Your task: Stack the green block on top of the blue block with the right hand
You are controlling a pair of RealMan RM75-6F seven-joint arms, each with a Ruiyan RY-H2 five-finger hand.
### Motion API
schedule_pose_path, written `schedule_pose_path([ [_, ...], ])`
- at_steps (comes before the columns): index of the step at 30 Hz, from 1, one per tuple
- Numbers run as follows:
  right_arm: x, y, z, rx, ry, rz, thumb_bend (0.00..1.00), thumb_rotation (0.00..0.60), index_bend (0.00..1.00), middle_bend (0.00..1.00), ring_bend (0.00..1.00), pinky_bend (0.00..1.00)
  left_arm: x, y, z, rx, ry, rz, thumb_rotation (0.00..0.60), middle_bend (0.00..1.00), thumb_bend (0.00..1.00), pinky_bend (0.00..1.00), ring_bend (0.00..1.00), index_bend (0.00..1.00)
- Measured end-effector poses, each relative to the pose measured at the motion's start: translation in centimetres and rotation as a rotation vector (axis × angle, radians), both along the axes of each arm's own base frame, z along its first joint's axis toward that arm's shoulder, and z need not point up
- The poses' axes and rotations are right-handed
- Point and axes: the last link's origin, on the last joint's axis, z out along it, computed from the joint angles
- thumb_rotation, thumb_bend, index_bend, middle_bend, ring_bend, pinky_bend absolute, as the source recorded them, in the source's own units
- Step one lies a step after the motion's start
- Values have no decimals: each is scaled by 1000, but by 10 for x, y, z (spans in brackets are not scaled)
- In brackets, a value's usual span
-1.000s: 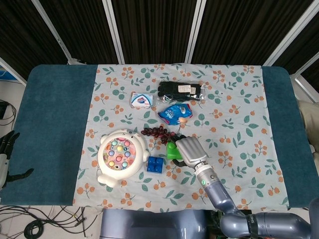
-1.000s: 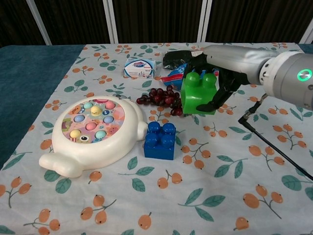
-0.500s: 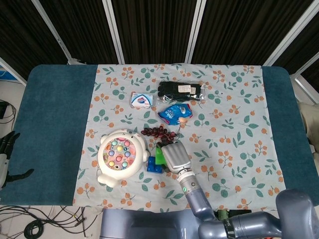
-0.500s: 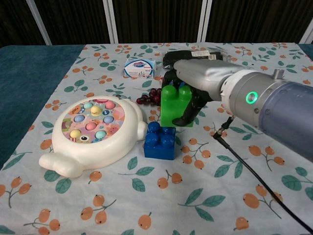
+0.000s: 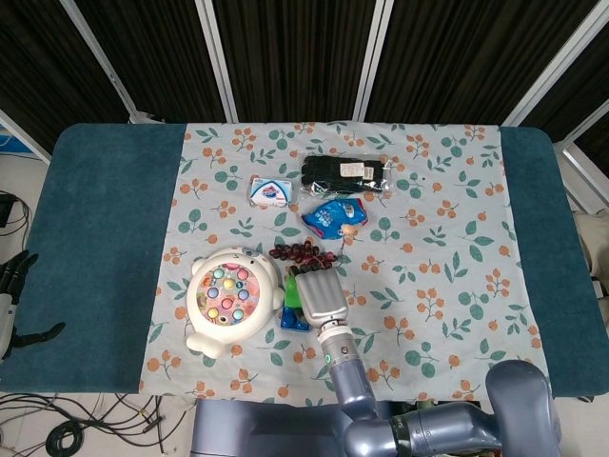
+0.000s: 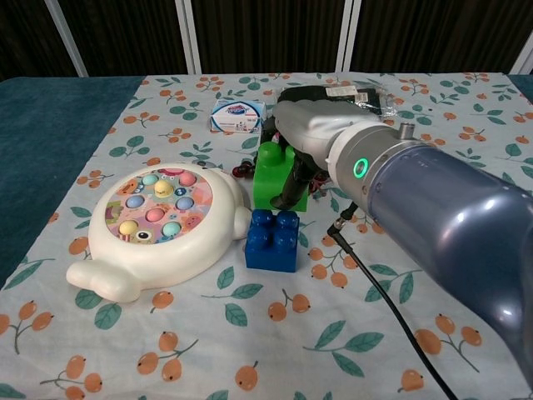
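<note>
My right hand (image 6: 301, 158) grips the green block (image 6: 271, 175) and holds it in the air, just above and slightly behind the blue block (image 6: 273, 240), which lies on the floral cloth. In the head view the right hand (image 5: 319, 296) covers part of the green block; most of the blue block shows at its lower left. My left hand (image 5: 11, 300) hangs off the table's left edge, fingers spread, holding nothing.
A white round toy with coloured buttons (image 6: 154, 221) sits close to the left of the blue block. Purple grapes (image 5: 301, 253), a blue snack bag (image 5: 335, 216), a black packet (image 5: 346, 175) and a small white box (image 6: 239, 115) lie behind. A black cable (image 6: 379, 292) trails from the arm.
My right hand has carried the green block leftward, from beside the grapes to a spot just above and behind the blue block. The left hand has stayed still.
</note>
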Motion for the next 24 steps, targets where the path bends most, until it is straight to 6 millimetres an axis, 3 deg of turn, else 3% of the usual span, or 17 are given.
schedule_pose_path([
  [24,9,7,-11,14,-34,-86,503,600,604,533,468,514,0,0,0,3,-4,1,600,0,0,0,0,0],
])
